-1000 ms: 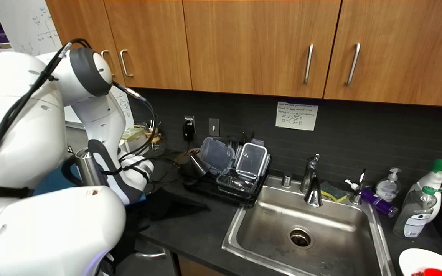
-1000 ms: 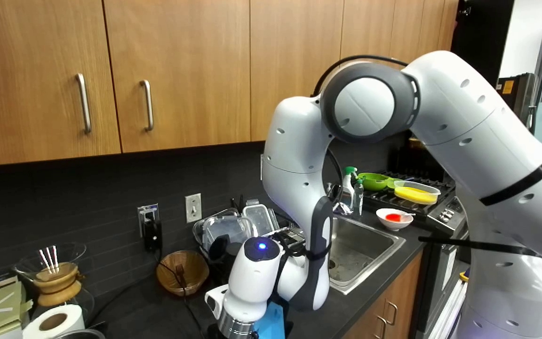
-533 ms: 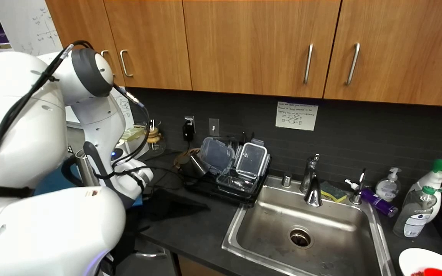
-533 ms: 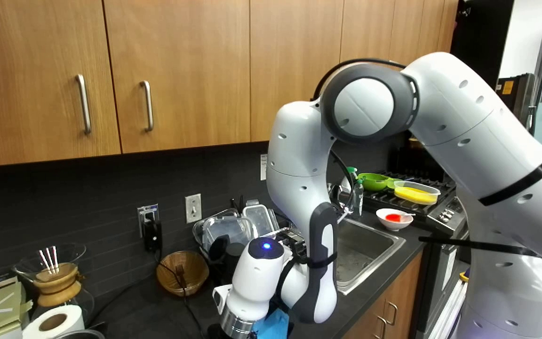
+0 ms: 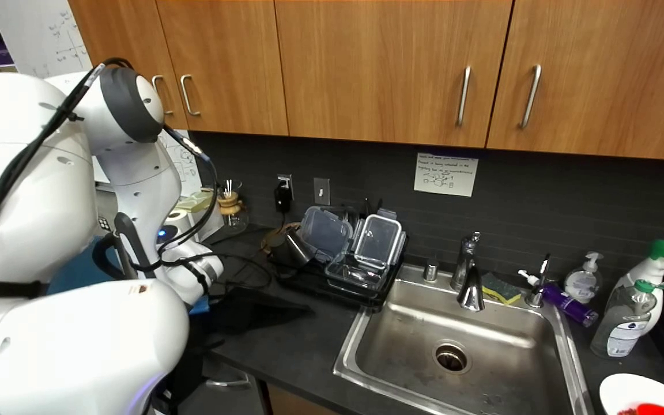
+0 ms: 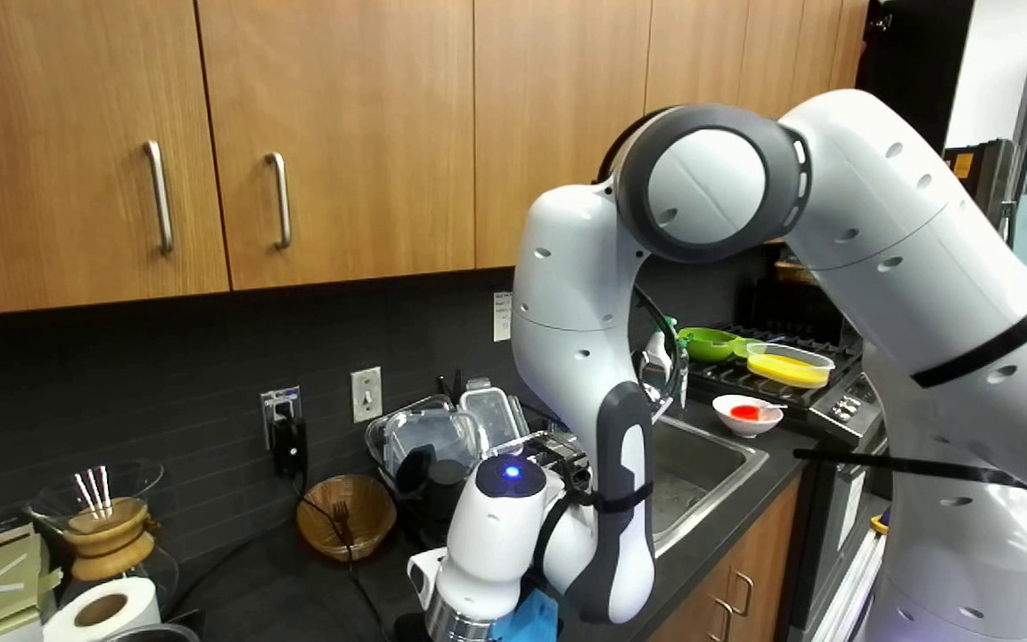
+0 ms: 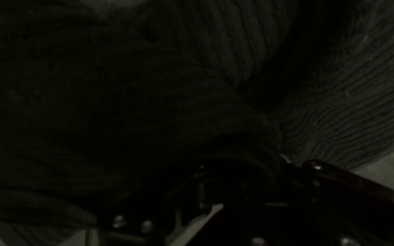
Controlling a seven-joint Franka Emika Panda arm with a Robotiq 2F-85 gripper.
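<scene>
Nearest, in the wrist view, the gripper (image 7: 287, 167) looks closed, pinching a dark ribbed cloth (image 7: 190, 85). It should handle as soft, light and limp, hardly fragile; a bunched fold seems the surest hold. In an exterior view, dark fabric (image 5: 263, 311), probably the same cloth, lies on the table (image 5: 309, 349) left of the sink (image 5: 401, 346); a dish rack (image 5: 335, 293) stands farther back.

Shelled in white casings (image 6: 567, 285), ringed dark grey around a joint cap (image 6: 708, 187), bound with black straps (image 6: 990, 342) and cables (image 5: 14, 173), showing a blue status light (image 6: 512, 472) and screw-studded black gripper fingers (image 7: 340, 184).
</scene>
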